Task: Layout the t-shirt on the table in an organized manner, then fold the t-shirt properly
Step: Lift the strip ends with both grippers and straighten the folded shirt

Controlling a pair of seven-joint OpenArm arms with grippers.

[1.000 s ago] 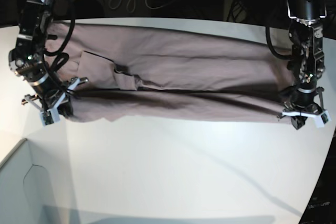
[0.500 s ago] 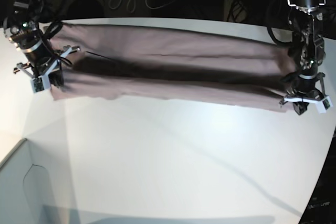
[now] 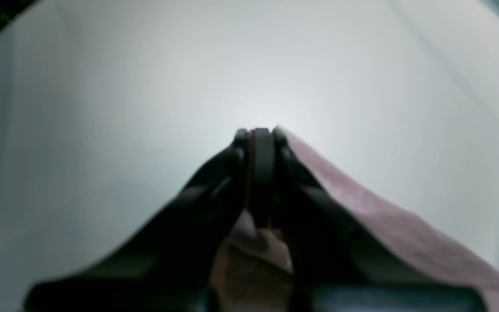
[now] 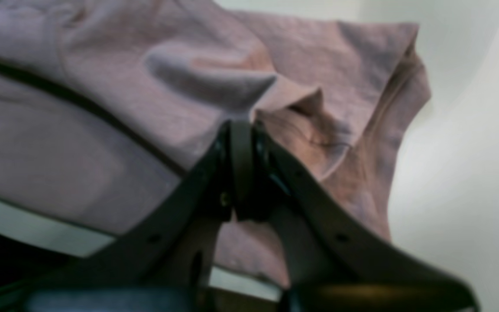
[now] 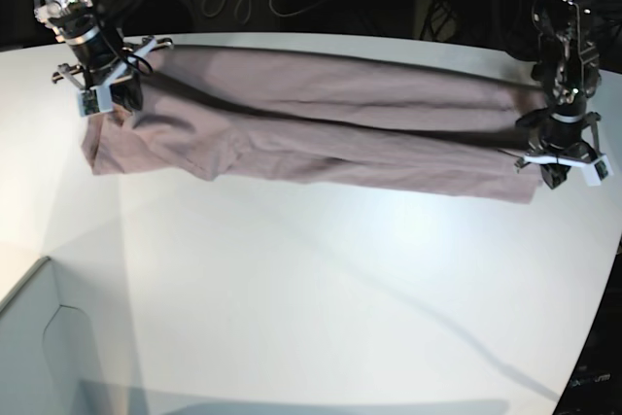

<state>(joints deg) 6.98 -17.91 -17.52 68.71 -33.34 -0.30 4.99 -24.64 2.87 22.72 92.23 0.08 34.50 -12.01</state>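
Hands both clamp the cloth: your left hand (image 5: 562, 164) pinches the dusty mauve cotton t-shirt (image 5: 321, 133) at the scene's right end, your right hand (image 5: 101, 87) at the far left, its long axis stretched left-right between them over the white desk (image 5: 321, 308).

The large, smooth white table (image 5: 321, 308) is left bare across its whole near half, so wide room for passage is offered there. The far strip is taken up by the dusty mauve cloth t-shirt (image 5: 321, 143), stretched from near the left edge to near the right edge. Its ends are blocked by the right gripper (image 5: 105, 96), clamped on the cloth at the far left, and the left gripper (image 5: 562, 168), clamped at the right. A pale box-like corner piece (image 5: 39, 347) stands at the near left corner.
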